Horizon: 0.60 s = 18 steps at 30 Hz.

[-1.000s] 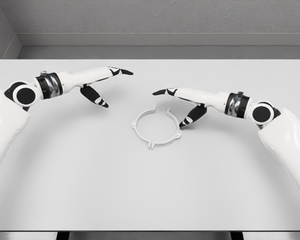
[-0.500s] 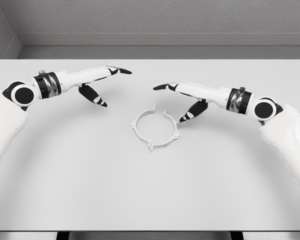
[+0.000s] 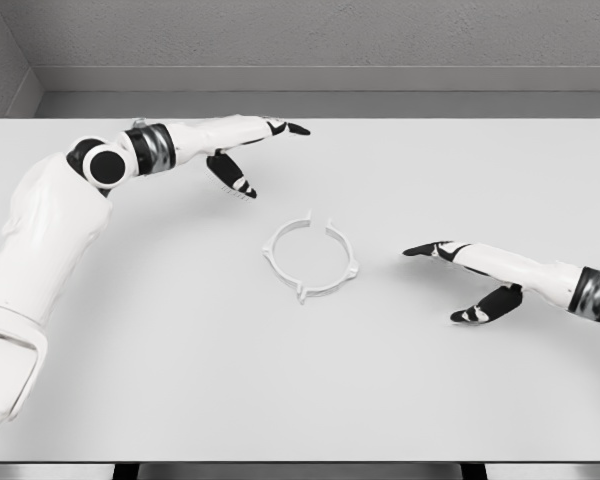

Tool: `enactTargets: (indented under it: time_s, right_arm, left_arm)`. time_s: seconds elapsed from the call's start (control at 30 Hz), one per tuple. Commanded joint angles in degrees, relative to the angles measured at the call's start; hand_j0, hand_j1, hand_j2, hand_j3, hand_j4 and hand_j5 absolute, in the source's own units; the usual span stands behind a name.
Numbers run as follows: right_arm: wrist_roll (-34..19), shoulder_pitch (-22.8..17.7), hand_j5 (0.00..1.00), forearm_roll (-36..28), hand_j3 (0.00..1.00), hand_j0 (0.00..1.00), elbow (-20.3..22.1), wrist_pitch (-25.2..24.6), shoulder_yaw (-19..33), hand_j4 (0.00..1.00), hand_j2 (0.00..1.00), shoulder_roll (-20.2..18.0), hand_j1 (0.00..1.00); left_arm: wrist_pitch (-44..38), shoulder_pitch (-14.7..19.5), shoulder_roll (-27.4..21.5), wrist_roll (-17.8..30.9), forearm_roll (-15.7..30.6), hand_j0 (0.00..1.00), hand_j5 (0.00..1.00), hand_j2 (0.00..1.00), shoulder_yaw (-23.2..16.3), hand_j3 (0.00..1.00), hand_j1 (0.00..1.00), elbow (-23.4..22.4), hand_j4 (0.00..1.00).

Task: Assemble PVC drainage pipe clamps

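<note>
A white ring-shaped pipe clamp [image 3: 311, 258] lies flat on the white table [image 3: 180, 380], near the middle, with small lugs on its rim and a gap at its far side. My left hand [image 3: 263, 150] hovers beyond and left of the clamp, fingers stretched out, thumb hanging down, holding nothing. My right hand [image 3: 455, 275] is low over the table to the right of the clamp, clearly apart from it, fingers extended and thumb spread, also empty.
The table's far edge meets a grey wall [image 3: 320, 40] with a ledge. The front edge runs along the bottom of the view. Only the clamp lies on the table.
My right hand has pulled back from the clamp's right side, moving right and toward the front. My left hand has swung right and farther back, nearer the clamp. The clamp has not moved.
</note>
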<state>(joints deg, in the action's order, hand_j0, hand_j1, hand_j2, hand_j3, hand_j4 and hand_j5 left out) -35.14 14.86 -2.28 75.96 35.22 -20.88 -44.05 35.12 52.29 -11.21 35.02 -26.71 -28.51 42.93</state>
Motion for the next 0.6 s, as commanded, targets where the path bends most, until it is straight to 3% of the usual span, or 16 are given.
enactTargets:
  time_s: [0.0, 0.07, 0.1, 0.17, 0.2, 0.3, 0.33, 0.4, 0.57]
  right_arm:
    - [0.1, -0.2, 1.00, -1.7, 1.00, 1.00, -2.8, -0.2, 12.3, 1.00, 1.00, -3.5, 1.00]
    - [0.1, -0.2, 1.00, -1.7, 1.00, 1.00, -7.8, -0.2, 15.6, 1.00, 1.00, -3.6, 1.00]
    - [0.1, 0.1, 1.00, -1.7, 1.00, 1.00, -8.9, -0.2, 16.0, 1.00, 1.00, -3.6, 1.00]
    - [0.1, 1.1, 1.00, -1.6, 1.00, 1.00, -8.9, -0.2, 15.6, 1.00, 1.00, -3.5, 1.00]
    - [0.1, 3.0, 1.00, -1.6, 1.00, 1.00, -8.6, -0.2, 14.7, 1.00, 1.00, -3.5, 1.00]
    - [0.1, 11.3, 1.00, -1.2, 1.00, 1.00, -7.0, -0.2, 2.9, 1.00, 1.00, -3.5, 1.00]
    - [0.1, 14.3, 1.00, -1.2, 1.00, 1.00, -6.5, -0.2, -0.6, 1.00, 1.00, -3.5, 1.00]
    - [0.1, 16.3, 1.00, -1.2, 1.00, 1.00, -6.4, -0.2, -1.9, 1.00, 1.00, -3.4, 1.00]
    - [0.1, 16.3, 1.00, -1.2, 1.00, 1.00, -6.4, -0.2, -2.0, 1.00, 1.00, -3.3, 1.00]
  left_arm:
    - [-0.1, 0.2, 2.3, 0.0, -6.9, 1.00, 1.00, 1.00, 0.2, 1.00, 1.00, -0.2, 1.00]
    - [-0.1, 0.8, 2.5, 0.0, -12.4, 1.00, 1.00, 1.00, -0.8, 1.00, 1.00, 5.2, 1.00]
    - [-0.1, 0.8, 2.8, 0.0, -18.3, 1.00, 1.00, 1.00, -3.1, 1.00, 1.00, 9.4, 1.00]
    - [-0.1, 0.8, 3.6, 0.0, -24.0, 1.00, 1.00, 1.00, -7.8, 1.00, 1.00, 13.8, 1.00]
    - [-0.1, 0.7, 4.6, 0.0, -26.0, 1.00, 1.00, 1.00, -7.9, 1.00, 1.00, 13.9, 1.00]
    - [-1.2, 0.8, 5.8, 0.0, -27.8, 1.00, 1.00, 1.00, -7.9, 1.00, 1.00, 13.8, 1.00]
    - [-4.9, 0.8, 5.9, 0.0, -29.6, 1.00, 1.00, 1.00, -8.0, 1.00, 1.00, 13.3, 1.00]
    - [-8.8, 0.6, 5.9, 0.0, -30.2, 1.00, 1.00, 1.00, -9.2, 1.00, 1.00, 13.1, 1.00]
    - [-12.9, 0.5, 6.8, 0.0, -31.5, 1.00, 1.00, 1.00, -14.9, 1.00, 1.00, 12.7, 1.00]
